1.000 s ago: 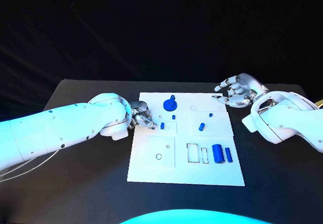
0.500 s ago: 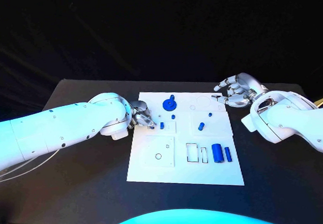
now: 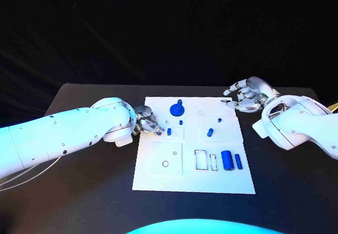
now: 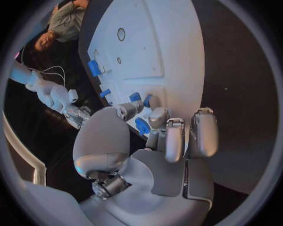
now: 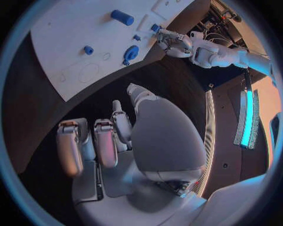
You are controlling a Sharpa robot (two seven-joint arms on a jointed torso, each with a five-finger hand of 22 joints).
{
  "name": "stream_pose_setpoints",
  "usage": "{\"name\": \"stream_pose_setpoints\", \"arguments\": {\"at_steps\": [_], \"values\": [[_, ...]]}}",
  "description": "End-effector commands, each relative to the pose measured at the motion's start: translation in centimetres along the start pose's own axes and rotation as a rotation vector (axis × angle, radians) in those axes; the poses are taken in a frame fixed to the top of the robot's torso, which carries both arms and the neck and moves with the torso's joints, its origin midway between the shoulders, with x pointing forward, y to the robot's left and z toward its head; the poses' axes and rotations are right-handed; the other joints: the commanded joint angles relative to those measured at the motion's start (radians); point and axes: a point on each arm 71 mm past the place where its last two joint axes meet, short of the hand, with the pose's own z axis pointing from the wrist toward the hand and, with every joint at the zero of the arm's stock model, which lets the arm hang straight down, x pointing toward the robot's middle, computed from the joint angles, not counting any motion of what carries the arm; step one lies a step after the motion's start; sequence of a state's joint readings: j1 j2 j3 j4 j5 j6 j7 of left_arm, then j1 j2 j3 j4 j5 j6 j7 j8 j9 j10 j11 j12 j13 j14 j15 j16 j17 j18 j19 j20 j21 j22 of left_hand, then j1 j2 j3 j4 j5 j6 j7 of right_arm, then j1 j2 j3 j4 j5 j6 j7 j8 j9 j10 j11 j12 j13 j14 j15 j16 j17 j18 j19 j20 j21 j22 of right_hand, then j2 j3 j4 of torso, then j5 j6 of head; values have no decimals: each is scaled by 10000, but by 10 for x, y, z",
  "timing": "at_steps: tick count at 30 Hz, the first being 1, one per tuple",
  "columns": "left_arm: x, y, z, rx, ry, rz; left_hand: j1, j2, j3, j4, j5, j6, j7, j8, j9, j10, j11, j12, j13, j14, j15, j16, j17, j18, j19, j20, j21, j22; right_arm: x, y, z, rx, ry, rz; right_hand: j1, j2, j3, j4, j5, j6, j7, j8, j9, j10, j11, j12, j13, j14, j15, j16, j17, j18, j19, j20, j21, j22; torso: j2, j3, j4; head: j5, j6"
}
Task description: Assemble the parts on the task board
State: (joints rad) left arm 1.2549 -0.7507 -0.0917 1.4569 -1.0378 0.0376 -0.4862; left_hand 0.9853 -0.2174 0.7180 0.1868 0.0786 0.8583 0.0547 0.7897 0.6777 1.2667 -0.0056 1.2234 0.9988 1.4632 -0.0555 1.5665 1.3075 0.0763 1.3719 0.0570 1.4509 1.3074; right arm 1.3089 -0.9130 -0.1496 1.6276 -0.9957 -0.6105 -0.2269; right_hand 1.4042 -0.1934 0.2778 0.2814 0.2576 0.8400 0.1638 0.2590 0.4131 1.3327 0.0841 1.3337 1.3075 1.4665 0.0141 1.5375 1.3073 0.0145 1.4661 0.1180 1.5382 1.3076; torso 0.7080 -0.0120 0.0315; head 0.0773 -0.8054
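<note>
Left hand (image 3: 148, 123) pinches a small blue peg (image 4: 143, 125) at the white task board's (image 3: 164, 181) left-centre edge.
Best seated upright, pressed gently; right hand (image 3: 246, 95), upper right, curled empty.

No text, label, brand, number or sign can be read anywhere. The board (image 3: 193, 183) bears only thin outlines of circles and rectangles, no lettering, and the blue parts (image 3: 227, 159) on it are plain.

A robotics lab is suggested by a black-draped desk (image 3: 90, 202), dark curtains behind it, and a white task board (image 3: 160, 179) laid out for testing
</note>
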Motion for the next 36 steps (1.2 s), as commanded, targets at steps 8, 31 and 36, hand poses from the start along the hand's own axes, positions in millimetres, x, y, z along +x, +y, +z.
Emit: {"name": "stream_pose_setpoints", "arguments": {"at_steps": [8, 31, 36], "values": [[-3, 2, -5, 69, -237, -482, -70, -3, -1008, 661, -8, 1, 93, 17, -74, -87, 22, -64, -14, 1042, -11, -18, 2540, -143, -62, 32, -81, 123, 1, 0, 0, -131, 89, -40, -82, 14, 51, 7, 31, -64, 27, 49, -12, -9, -29, -50, 49, 794, -86, -66, 1615, -47, 861, -93, -46, 2385, -10, -1, 6, -29, 18], [-33, -22, -20, 2901, -2044, -2635, 1502, 492, -2671, 895, 90, -2296, 1102, -433, -489, -4044, 978, -2403, -3256, -1842, 832, -3299, -1751, 911, -4569, 659, -3544, -4798, 0, -1, 0, -141, 15, 17, -114, 11, 70, 10, 30, -80, 24, 68, -17, -17, -33, -63, 31, 789, -89, -77, 1591, -42, 853, -97, -63, 2375, -19, 6, 22, -223, 174], [-30, -40, -18, 4430, -3013, -1104, 3606, 154, -1792, 443, 74, -2522, 1405, -1038, -1367, -4824, 1259, -3722, -4560, -1795, 1087, -3068, -1882, 868, -4078, 970, -3535, -4546, -1, -2, 0, -206, -25, 47, -105, 12, 87, -2, 32, -78, 20, 80, -17, -193, -37, -243, -159, 774, -91, -103, 1529, -19, 809, -98, -152, 2316, 0, -11, 27, -317, 271]]}}
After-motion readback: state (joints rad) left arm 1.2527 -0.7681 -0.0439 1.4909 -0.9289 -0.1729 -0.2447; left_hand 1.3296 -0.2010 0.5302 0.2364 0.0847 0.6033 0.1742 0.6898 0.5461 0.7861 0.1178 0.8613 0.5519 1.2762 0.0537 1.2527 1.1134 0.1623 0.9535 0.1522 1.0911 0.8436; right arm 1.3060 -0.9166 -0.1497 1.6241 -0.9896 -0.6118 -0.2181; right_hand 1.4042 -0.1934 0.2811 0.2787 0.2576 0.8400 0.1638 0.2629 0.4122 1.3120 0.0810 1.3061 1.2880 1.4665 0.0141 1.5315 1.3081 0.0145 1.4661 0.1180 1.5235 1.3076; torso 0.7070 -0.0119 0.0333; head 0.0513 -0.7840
